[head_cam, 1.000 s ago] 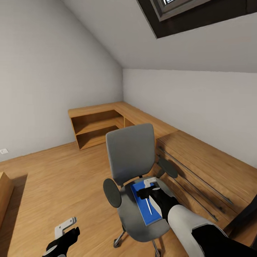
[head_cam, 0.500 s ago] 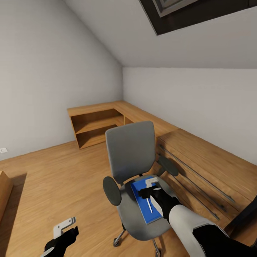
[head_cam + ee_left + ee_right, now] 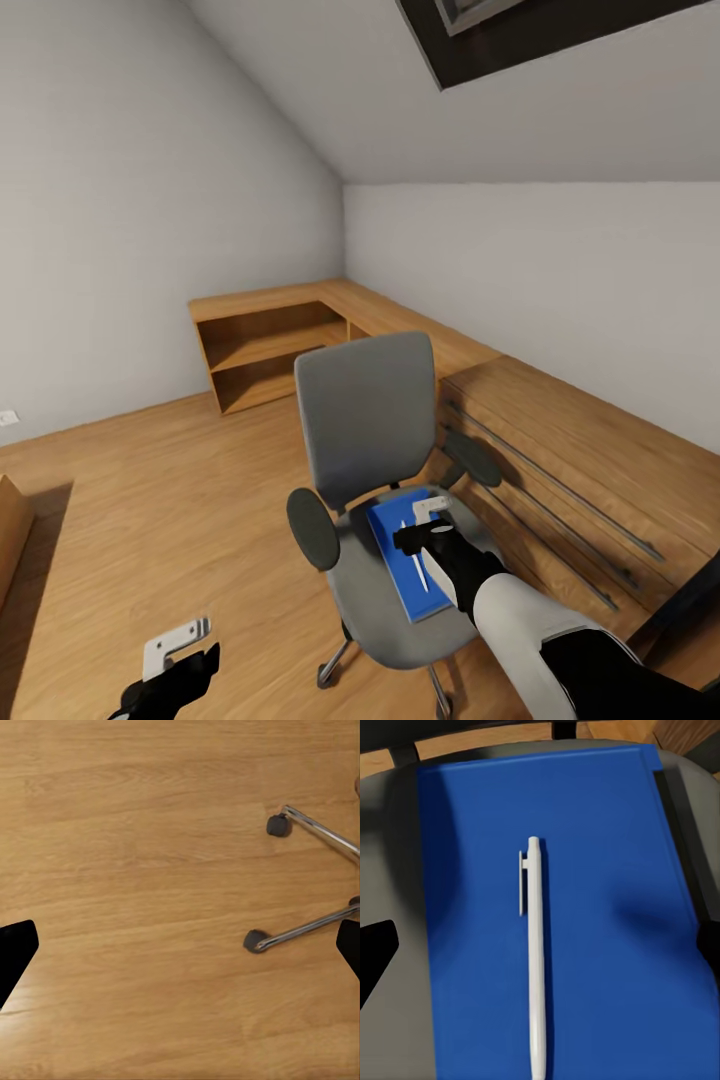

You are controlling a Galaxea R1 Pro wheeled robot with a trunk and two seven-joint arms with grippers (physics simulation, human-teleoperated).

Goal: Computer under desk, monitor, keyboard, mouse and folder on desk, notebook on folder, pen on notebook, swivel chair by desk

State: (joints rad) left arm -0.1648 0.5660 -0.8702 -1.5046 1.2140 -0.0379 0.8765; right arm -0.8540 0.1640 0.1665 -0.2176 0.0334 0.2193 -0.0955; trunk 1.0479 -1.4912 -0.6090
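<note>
Low at the left over bare wood floor [image 3: 150,520]: left gripper [image 3: 176,650], fingers spread wide, nothing between them; in the left wrist view, two chrome legs and casters of the swivel chair [image 3: 300,934] on the boards. Mid-frame: grey swivel chair [image 3: 368,420], well clear of the corner shelving [image 3: 265,345], with blue folder [image 3: 405,560] flat on the seat and white pen [image 3: 535,960] lying on the folder. Right gripper [image 3: 432,525] just above folder and pen, fingers parted, holding nothing. At the right: light wood drawer chest [image 3: 570,470].

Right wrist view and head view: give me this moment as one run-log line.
right gripper: open, above pen | pen: on folder | folder: on swivel chair seat | left gripper: open, over floor
</note>
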